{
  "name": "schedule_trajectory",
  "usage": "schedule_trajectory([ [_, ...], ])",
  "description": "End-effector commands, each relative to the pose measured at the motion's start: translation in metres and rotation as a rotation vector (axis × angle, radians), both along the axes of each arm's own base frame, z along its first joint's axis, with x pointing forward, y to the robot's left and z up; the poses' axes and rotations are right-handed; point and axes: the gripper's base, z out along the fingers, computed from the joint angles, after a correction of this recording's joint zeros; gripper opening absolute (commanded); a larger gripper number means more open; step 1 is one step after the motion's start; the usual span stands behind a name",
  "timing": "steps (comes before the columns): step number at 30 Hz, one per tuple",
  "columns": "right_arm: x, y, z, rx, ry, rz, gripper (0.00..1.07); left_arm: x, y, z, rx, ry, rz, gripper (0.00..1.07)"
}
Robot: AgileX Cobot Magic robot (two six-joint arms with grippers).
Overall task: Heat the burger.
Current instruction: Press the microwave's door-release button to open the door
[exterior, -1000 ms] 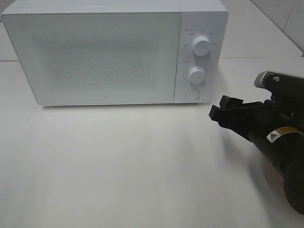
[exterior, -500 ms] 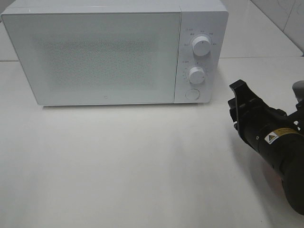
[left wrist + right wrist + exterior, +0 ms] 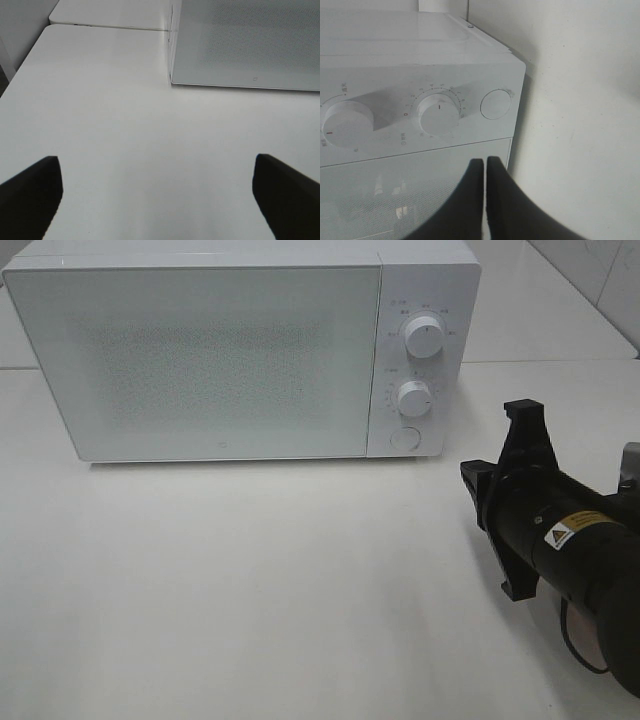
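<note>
Microwave door (image 3: 200, 360) shut, burger nowhere in view, so opening it appears the step in hand: right gripper (image 3: 484, 161), jaws pressed together on nothing, faces the round button (image 3: 404, 438) it must likely press squarely, while left gripper (image 3: 156, 167) hangs jaws spread above the table (image 3: 250, 590).

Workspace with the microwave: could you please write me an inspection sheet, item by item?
Surface: smooth white table.
Job's things: burger not seen; white microwave, door closed.
Clutter: nothing seen.
Grippers: left end effector open, holding nothing; right end effector shut, holding nothing, facing the microwave.
Cables: thin dark loop under the right arm, possibly a cable.
Surroundings: tiled wall behind, on the right.
</note>
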Motion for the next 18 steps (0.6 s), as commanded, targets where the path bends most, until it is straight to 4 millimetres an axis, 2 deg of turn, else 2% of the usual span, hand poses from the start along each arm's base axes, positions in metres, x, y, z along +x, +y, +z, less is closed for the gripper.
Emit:
schedule_trajectory([
  [1, 0.0, 0.003, -0.001, 0.002, 0.014, 0.013, 0.0, -0.004, 0.0, 0.0, -0.002, -0.031, -0.001, 0.98],
  [6, 0.007, 0.006, -0.001, 0.019, 0.033, -0.02, 0.0, -0.004, 0.0, 0.0, -0.002, -0.031, -0.001, 0.98],
  [11, 0.022, 0.018, -0.013, 0.018, 0.048, -0.046, 0.0, -0.004, 0.0, 0.0, -0.002, -0.031, -0.001, 0.98],
  [18, 0.035, 0.028, -0.018, 0.023, 0.045, -0.05, 0.0, -0.004, 0.0, 0.0, -0.002, -0.031, -0.001, 0.98],
])
